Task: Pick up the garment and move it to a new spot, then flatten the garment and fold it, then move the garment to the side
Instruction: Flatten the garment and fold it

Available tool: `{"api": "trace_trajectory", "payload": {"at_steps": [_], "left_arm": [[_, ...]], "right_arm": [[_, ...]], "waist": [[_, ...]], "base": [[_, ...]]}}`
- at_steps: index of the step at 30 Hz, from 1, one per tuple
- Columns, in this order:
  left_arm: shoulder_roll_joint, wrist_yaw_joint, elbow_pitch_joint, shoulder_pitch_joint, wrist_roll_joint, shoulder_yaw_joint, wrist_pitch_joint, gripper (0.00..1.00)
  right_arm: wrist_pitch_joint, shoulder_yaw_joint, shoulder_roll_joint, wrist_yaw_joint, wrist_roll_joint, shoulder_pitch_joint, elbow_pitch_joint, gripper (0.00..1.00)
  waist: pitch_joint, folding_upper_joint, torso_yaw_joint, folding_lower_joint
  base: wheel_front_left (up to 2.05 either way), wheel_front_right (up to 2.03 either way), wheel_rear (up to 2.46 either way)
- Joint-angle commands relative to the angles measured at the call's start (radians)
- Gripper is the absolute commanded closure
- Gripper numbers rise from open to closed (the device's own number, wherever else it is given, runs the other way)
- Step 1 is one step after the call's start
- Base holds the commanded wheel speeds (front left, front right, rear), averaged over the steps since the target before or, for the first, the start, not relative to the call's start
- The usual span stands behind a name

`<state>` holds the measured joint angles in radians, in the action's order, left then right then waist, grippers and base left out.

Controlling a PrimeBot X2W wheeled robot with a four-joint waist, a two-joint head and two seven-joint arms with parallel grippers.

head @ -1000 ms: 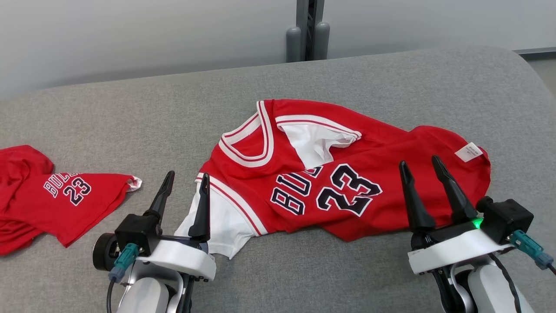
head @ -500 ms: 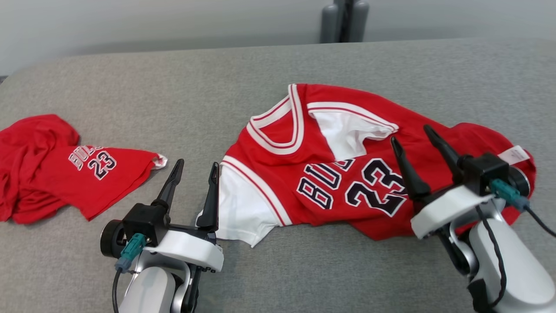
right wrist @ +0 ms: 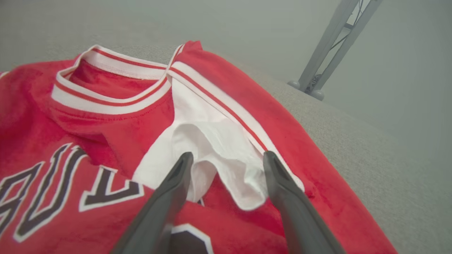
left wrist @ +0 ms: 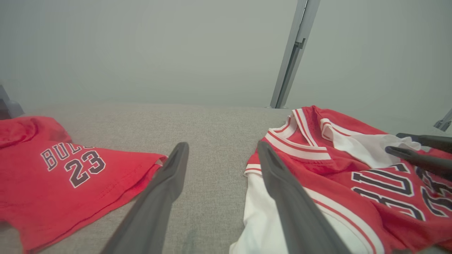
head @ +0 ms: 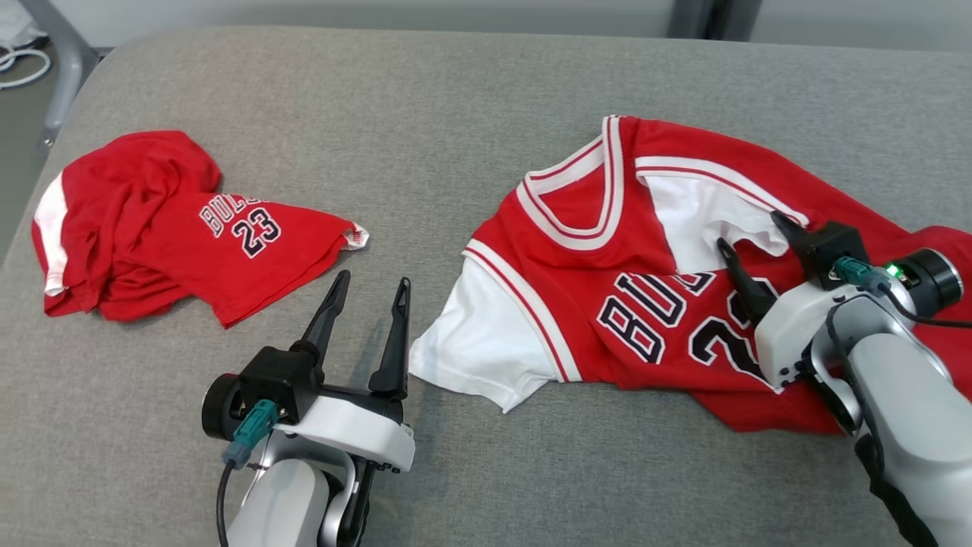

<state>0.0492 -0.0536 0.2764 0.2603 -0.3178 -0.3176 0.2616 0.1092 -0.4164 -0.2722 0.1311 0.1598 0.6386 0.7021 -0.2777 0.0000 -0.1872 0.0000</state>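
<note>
The garment (head: pixel 569 258) is a red jersey with white sleeves and dark "23" lettering, lying crumpled on the grey padded surface at centre right. My right gripper (head: pixel 749 229) hovers open low over its folded white sleeve (right wrist: pixel 219 141), with the fingers (right wrist: pixel 227 155) straddling the sleeve's loose flap. My left gripper (head: pixel 372 278) stands open over bare fabric just left of the jersey's other white sleeve (head: pixel 478 357). In the left wrist view the jersey (left wrist: pixel 335 165) lies right of my left gripper (left wrist: pixel 221 144), and the right gripper's fingers (left wrist: pixel 416 158) reach in from the right.
A second red "23" shirt (head: pixel 152 220) lies bunched at the left, also in the left wrist view (left wrist: pixel 42 187). The grey padded surface (head: pixel 395 137) rounds off at its left edge, with floor and a metal leg (head: pixel 64 68) beyond. A metal post (right wrist: pixel 328 46) stands behind.
The head camera has turned, shifting the whole picture rightward and up. My right gripper has reached forward over the jersey to the folded white sleeve. The left gripper has hardly moved.
</note>
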Motion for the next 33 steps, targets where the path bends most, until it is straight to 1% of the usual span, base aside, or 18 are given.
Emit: {"api": "trace_trajectory", "payload": {"at_steps": [1,3,4,5,11,14,17,18,19,20,23,29,33], "left_arm": [[0.003,-0.006,-0.003,0.015,-0.009,-0.006,0.004,0.00],[0.003,-0.011,-0.005,0.011,-0.013,-0.013,0.004,0.00],[0.003,-0.011,-0.006,0.009,-0.014,-0.015,0.004,0.00],[0.003,-0.012,-0.007,0.008,-0.017,-0.017,0.004,0.00],[0.003,-0.021,-0.010,0.009,-0.027,-0.025,0.004,0.00],[0.003,-0.025,-0.013,0.014,-0.032,-0.029,0.004,0.00],[0.003,-0.025,-0.017,0.022,-0.036,-0.039,0.004,0.00],[0.003,-0.025,-0.017,0.022,-0.036,-0.039,0.004,0.00],[0.003,-0.024,-0.021,0.028,-0.041,-0.047,0.004,0.00],[0.003,-0.024,-0.021,0.028,-0.041,-0.047,0.004,0.00],[0.003,-0.022,-0.026,0.046,-0.049,-0.063,0.004,0.00],[0.003,-0.029,-0.034,0.087,-0.076,-0.102,0.004,0.00],[0.003,-0.036,-0.040,0.108,-0.098,-0.131,0.004,0.00]], "right_arm": [[-0.010,-0.004,-0.015,-0.001,-0.016,0.020,0.029,0.00],[-0.014,-0.010,-0.017,-0.001,-0.022,0.031,0.059,0.00],[-0.018,-0.011,-0.016,-0.001,-0.016,0.036,0.074,0.46],[-0.010,-0.014,-0.018,-0.001,-0.015,0.044,0.080,1.00],[0.022,-0.021,-0.024,-0.001,0.015,0.080,0.089,1.00],[0.012,-0.004,-0.031,-0.001,0.067,0.107,0.068,1.00],[-0.008,0.004,-0.065,-0.001,0.109,0.153,0.043,1.00],[-0.008,0.004,-0.065,-0.001,0.109,0.153,0.043,1.00],[-0.027,0.014,-0.089,-0.001,0.139,0.197,0.026,1.00],[-0.027,0.014,-0.089,-0.001,0.139,0.197,0.026,1.00],[-0.060,0.047,-0.122,-0.001,0.193,0.273,0.018,1.00],[-0.120,0.118,-0.151,-0.001,0.287,0.437,0.090,1.00],[-0.101,0.122,-0.161,-0.001,0.317,0.528,0.143,1.00]], "waist": [[-0.007,0.0000,-0.017,0.0000],[-0.007,0.0000,-0.025,0.0000],[-0.007,0.0000,-0.028,0.0000],[-0.007,0.0000,-0.030,0.0000],[-0.005,0.0000,-0.038,0.0000],[-0.008,0.0000,-0.039,0.0000],[-0.020,0.0000,-0.045,0.0000],[-0.020,0.0000,-0.045,0.0000],[-0.033,0.0000,-0.053,0.0000],[-0.033,0.0000,-0.053,0.0000],[-0.058,0.0000,-0.070,0.0000],[-0.120,0.0000,-0.124,0.0000],[-0.153,0.0000,-0.163,0.0000]], "base": [[0.00,0.00,0.00],[0.00,0.00,0.00],[0.00,0.00,0.00],[0.00,0.00,0.00],[0.00,0.00,0.00],[0.00,0.00,0.00],[0.00,0.00,0.00],[0.00,0.00,0.00],[0.00,0.00,0.00],[0.00,0.00,0.00],[0.00,0.00,0.00],[0.00,0.00,0.00],[0.00,0.00,0.00]]}}
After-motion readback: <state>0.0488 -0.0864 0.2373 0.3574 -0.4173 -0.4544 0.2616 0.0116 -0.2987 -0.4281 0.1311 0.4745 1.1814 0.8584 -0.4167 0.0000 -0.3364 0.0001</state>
